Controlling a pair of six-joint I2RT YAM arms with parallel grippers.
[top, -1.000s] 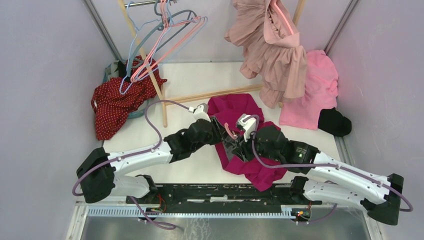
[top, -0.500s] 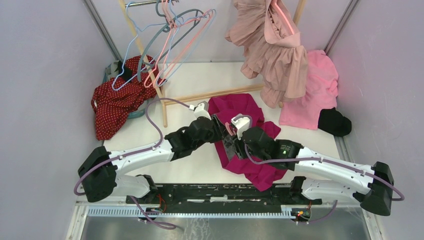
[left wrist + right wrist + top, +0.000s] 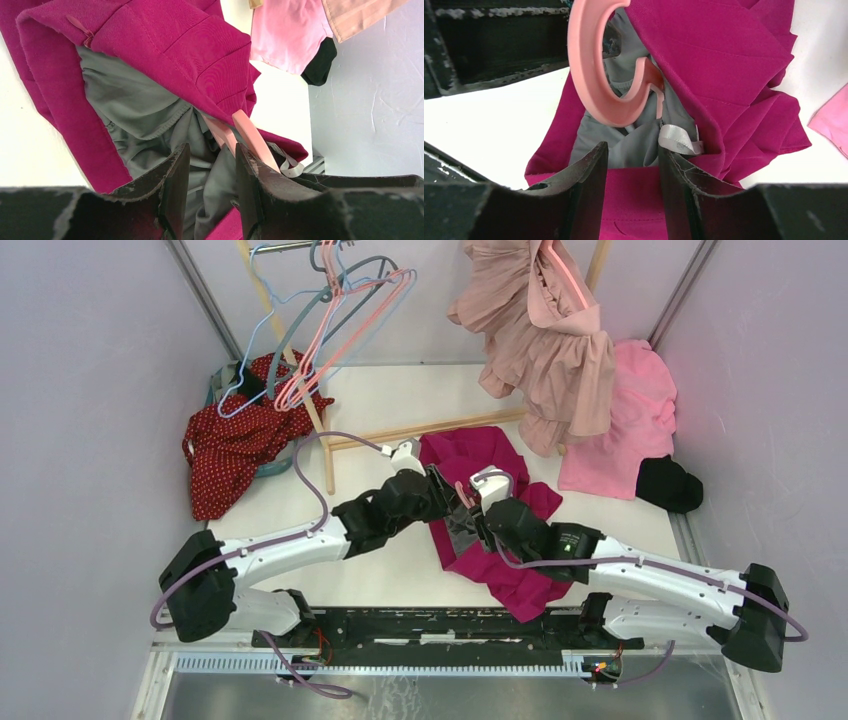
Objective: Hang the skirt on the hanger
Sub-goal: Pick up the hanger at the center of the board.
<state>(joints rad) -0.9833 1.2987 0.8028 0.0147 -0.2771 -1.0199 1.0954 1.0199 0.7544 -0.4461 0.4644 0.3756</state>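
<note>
The magenta skirt (image 3: 480, 455) lies crumpled on the table's middle, its waist open and the grey lining (image 3: 135, 105) showing. A pink hanger (image 3: 589, 75) sits inside the waist, with its hook sticking out and its arm (image 3: 252, 135) running under the magenta cloth. My left gripper (image 3: 452, 502) is at the waist opening, jaws apart over the lining (image 3: 212, 170), the hanger arm just beside its right finger. My right gripper (image 3: 482, 520) faces it from the right, jaws apart over the waistband (image 3: 633, 165), below the hook. A white label loop (image 3: 679, 140) lies by its right finger.
A wooden rack at the back left carries several empty hangers (image 3: 330, 310) above a red dotted garment (image 3: 235, 440). A beige dress (image 3: 545, 330) hangs at the back right over a pink garment (image 3: 630, 420) and a black item (image 3: 668, 483). A wooden bar (image 3: 420, 428) lies behind the skirt.
My right arm has come lower at the skirt's waist, close to the left gripper. The empty hangers on the rack are swinging.
</note>
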